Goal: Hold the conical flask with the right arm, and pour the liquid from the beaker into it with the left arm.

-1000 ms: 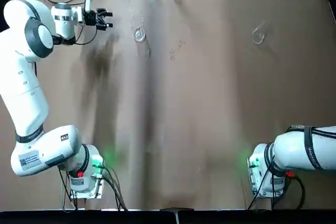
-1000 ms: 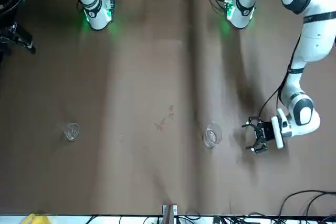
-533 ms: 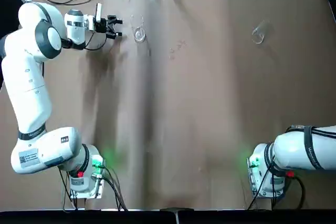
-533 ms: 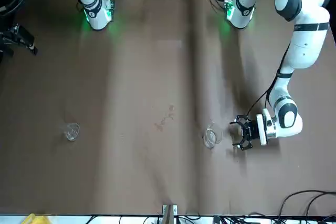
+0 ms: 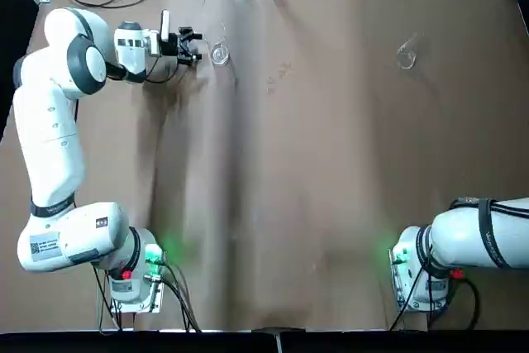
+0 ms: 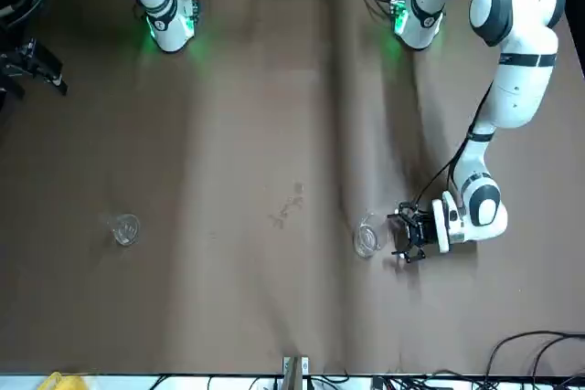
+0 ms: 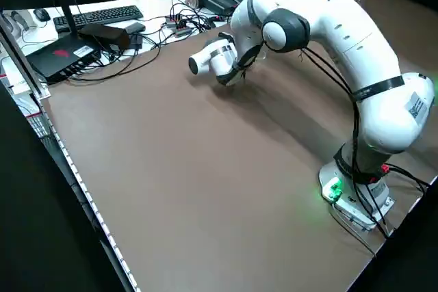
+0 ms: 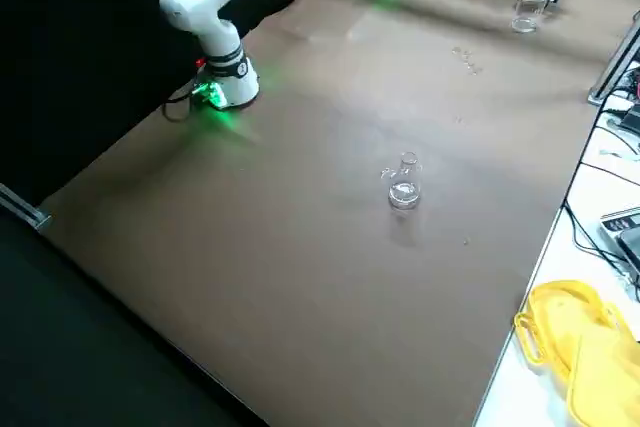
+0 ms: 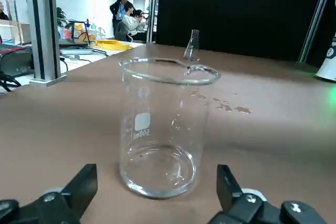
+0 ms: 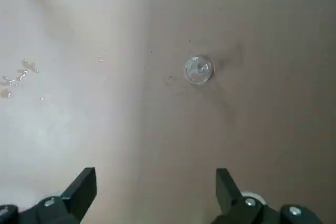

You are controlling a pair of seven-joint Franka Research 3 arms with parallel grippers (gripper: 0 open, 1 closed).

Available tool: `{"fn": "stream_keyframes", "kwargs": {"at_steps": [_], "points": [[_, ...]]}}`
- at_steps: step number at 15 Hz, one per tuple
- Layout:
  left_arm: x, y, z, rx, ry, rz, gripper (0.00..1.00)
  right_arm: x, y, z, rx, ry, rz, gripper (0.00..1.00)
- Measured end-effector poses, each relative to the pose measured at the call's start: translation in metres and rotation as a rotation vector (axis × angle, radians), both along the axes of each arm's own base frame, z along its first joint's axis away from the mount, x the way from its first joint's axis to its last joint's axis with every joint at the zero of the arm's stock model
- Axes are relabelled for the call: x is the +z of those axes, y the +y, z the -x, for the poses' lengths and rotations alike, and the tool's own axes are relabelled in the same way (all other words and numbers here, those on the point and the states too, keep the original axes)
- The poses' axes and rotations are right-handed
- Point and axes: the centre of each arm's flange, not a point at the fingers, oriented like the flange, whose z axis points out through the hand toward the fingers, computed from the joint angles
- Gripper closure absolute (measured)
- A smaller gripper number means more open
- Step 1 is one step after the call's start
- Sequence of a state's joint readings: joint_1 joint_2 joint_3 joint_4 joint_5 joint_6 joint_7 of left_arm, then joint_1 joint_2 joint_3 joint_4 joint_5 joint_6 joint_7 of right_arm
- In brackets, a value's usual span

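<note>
Left gripper (image 6: 399, 237): low over the table, lying sideways, its fingers spread wide and pointed at the beaker. It holds nothing. In the left wrist view the two fingers (image 9: 81, 188) stand on each side of the glass but well clear of its walls.

Beaker (image 5: 219, 54): upright on the brown table (image 5: 331, 171), in the far left part, just beside the left gripper's fingertips and not touching them. It is clear glass with a pouring lip and white print on the wall. It looks empty, though a thin layer of clear liquid at the bottom would be hard to see.

Conical flask (image 5: 405, 56): upright on the far right part of the table, well apart from the beaker. Nothing touches it. The right wrist view looks down into its small round mouth.

Right gripper (image 10: 156, 195): high above the table, fingers wide apart, holding nothing. The flask is far below it. In the top view only the base and the lower links of the right arm (image 5: 475, 237) show, at the near right corner.

Wet marks (image 5: 279, 77): a few small drops on the table between the two vessels.
</note>
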State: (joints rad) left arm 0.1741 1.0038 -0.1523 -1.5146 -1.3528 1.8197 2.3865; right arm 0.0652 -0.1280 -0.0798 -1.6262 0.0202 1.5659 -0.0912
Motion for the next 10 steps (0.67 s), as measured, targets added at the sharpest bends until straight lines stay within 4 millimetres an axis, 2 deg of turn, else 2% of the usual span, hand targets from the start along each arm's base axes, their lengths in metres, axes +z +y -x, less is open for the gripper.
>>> {"fn": "stream_keyframes", "kwargs": {"at_steps": [4,10], "points": [[-0.009,-0.022,0.001,-0.009,-0.051,0.023,0.0,0.0,0.0,0.0,0.001,0.0,0.0,0.0],[-0.003,-0.045,-0.015,0.074,-0.093,0.052,0.0,-0.002,-0.001,-0.001,-0.001,0.003,0.0,0.0]]}}
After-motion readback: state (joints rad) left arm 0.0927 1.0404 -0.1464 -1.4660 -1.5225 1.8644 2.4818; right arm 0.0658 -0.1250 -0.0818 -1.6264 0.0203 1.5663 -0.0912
